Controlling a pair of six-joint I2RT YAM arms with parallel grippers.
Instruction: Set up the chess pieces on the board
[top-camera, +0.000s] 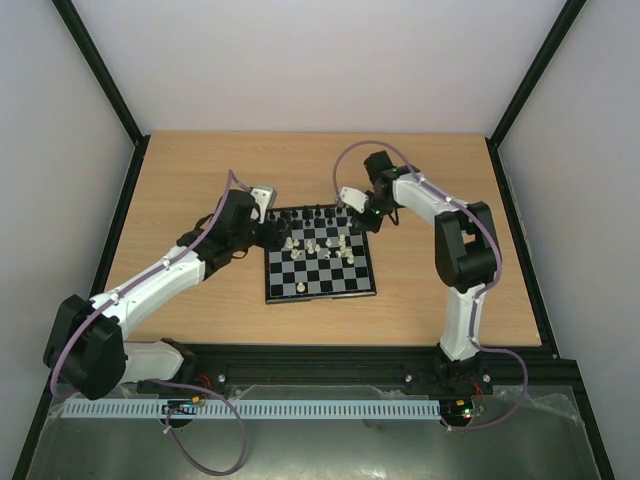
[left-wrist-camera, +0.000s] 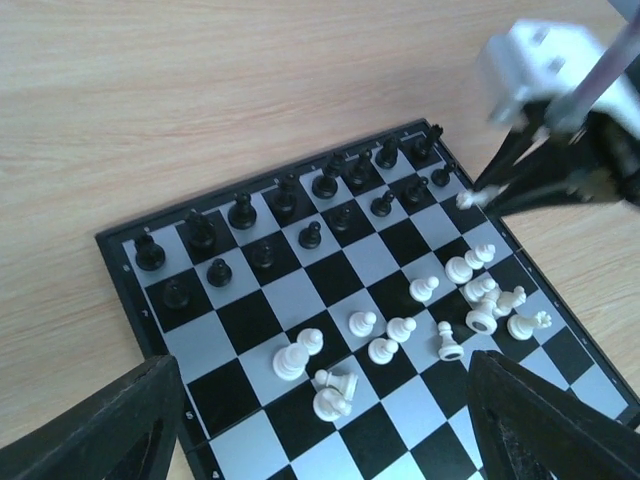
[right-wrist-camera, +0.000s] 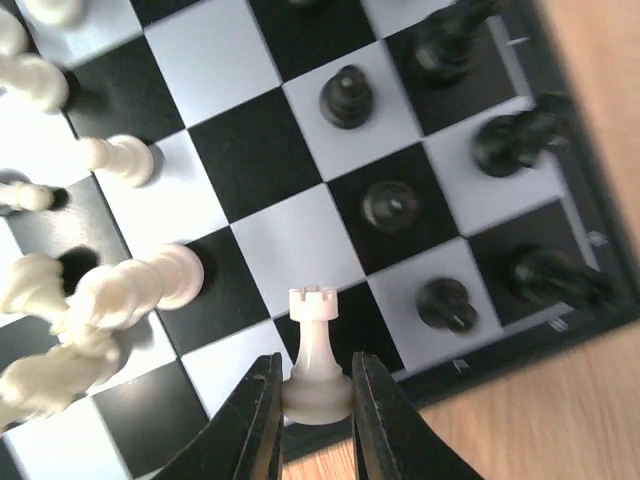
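The board (top-camera: 312, 286) lies mid-table. Black chess pieces (left-wrist-camera: 285, 200) stand in two rows along its far edge. White chess pieces (left-wrist-camera: 400, 328) are bunched loosely in the middle, some tipped over (left-wrist-camera: 336, 392). My right gripper (right-wrist-camera: 318, 395) is shut on the base of a tipped-over white rook (right-wrist-camera: 318, 350), held just above the board's corner next to the black pieces (right-wrist-camera: 392, 203); from the left wrist it shows at the board's far right (left-wrist-camera: 475, 197). My left gripper (left-wrist-camera: 325, 400) hangs open above the board's far-left part, with nothing between its fingers (left-wrist-camera: 130, 430).
Bare wooden table (top-camera: 200, 180) surrounds the board on all sides. Black frame posts and white walls enclose the table. The right arm (top-camera: 455, 240) reaches in from the right, and the left arm (top-camera: 160, 280) comes in from the left.
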